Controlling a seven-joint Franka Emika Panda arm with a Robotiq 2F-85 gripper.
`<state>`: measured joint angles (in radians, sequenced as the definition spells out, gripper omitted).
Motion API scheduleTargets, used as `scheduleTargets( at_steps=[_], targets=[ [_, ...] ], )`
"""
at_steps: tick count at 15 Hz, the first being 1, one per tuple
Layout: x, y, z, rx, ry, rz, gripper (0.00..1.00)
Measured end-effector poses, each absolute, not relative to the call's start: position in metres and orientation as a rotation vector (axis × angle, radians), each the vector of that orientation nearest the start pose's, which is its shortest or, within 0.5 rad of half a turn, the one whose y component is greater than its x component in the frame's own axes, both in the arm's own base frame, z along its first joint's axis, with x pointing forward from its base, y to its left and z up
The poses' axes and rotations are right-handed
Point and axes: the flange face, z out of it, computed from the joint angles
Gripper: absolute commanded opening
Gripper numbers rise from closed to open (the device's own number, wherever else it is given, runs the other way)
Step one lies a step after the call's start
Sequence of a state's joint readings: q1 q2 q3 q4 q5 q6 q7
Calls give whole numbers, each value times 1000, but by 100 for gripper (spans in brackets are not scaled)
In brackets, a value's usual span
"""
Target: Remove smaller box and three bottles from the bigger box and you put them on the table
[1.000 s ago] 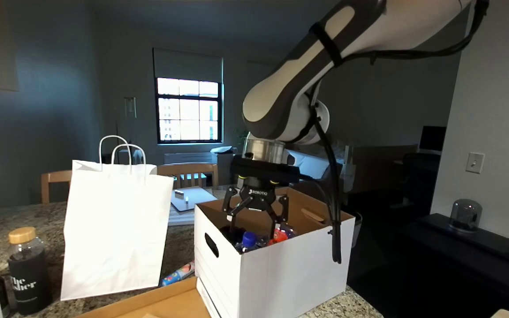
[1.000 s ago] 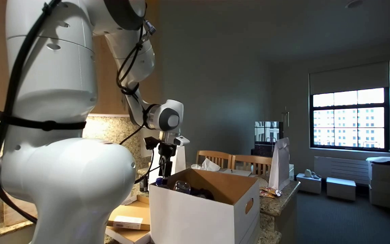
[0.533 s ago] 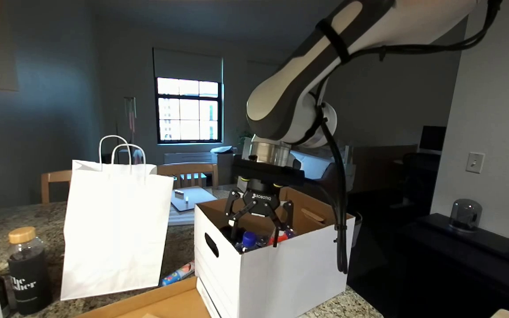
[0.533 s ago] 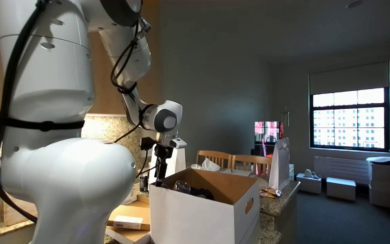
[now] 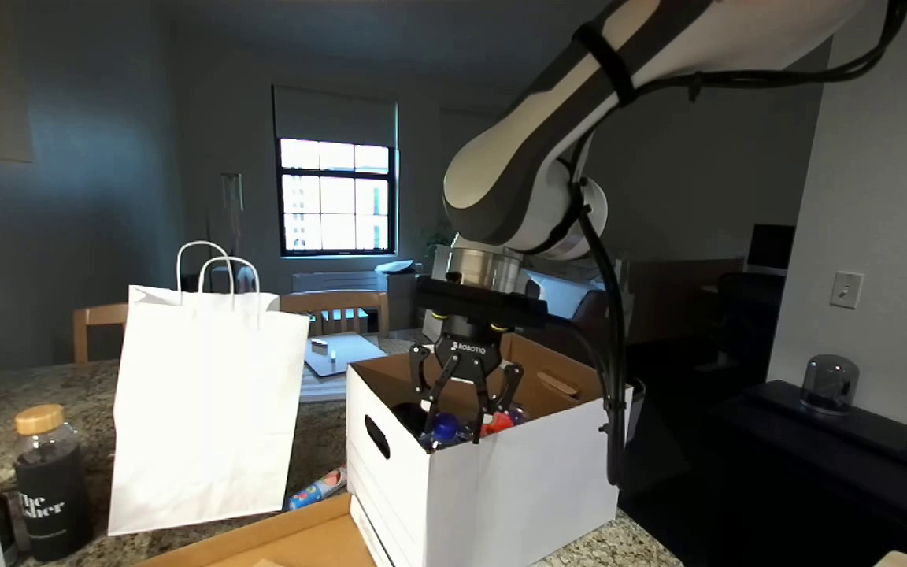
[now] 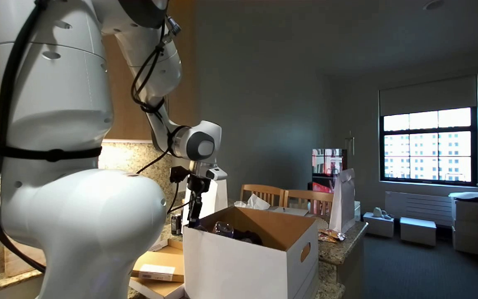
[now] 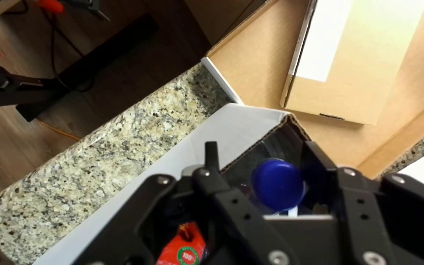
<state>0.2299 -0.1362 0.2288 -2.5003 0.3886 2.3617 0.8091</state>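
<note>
Blue-capped clear plastic bottle, cap-up in the white cardboard box, is straddled by the black hand, its fingers spread.

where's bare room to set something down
Between its edge and the white box, the granite counter is bare; in an exterior view, so is a patch behind the dark jar, beside the paper bag. Crowded: the box's corner (gripper, blue-capped bottle, red label).

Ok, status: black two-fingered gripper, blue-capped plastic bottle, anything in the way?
Gripper open. Bottle inside large white cardboard carton, ungripped, cap between the fingers. Carton rim close by one finger, might snag.
</note>
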Motion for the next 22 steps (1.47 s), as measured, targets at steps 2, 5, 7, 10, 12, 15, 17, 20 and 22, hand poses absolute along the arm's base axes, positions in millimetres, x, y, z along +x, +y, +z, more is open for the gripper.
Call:
scheduleTargets(
  at_steps=[2, 5, 7, 10, 12, 15, 17, 20, 22],
  targets=[
    [407, 205, 334, -2794, 911, 205, 16],
    [408, 206, 335, -2793, 910, 201, 6],
    [409, 206, 336, -2793, 909, 199, 4],
    [409, 206, 336, -2794, 906, 198, 30],
    [409, 207, 337, -2793, 905, 189, 42],
    [412, 206, 338, -2788, 902, 159, 62],
    [413, 206, 339, -2791, 896, 136, 73],
    [416, 204, 341, -2803, 881, 99, 93],
    [418, 204, 341, -2804, 880, 95, 100]
  ],
)
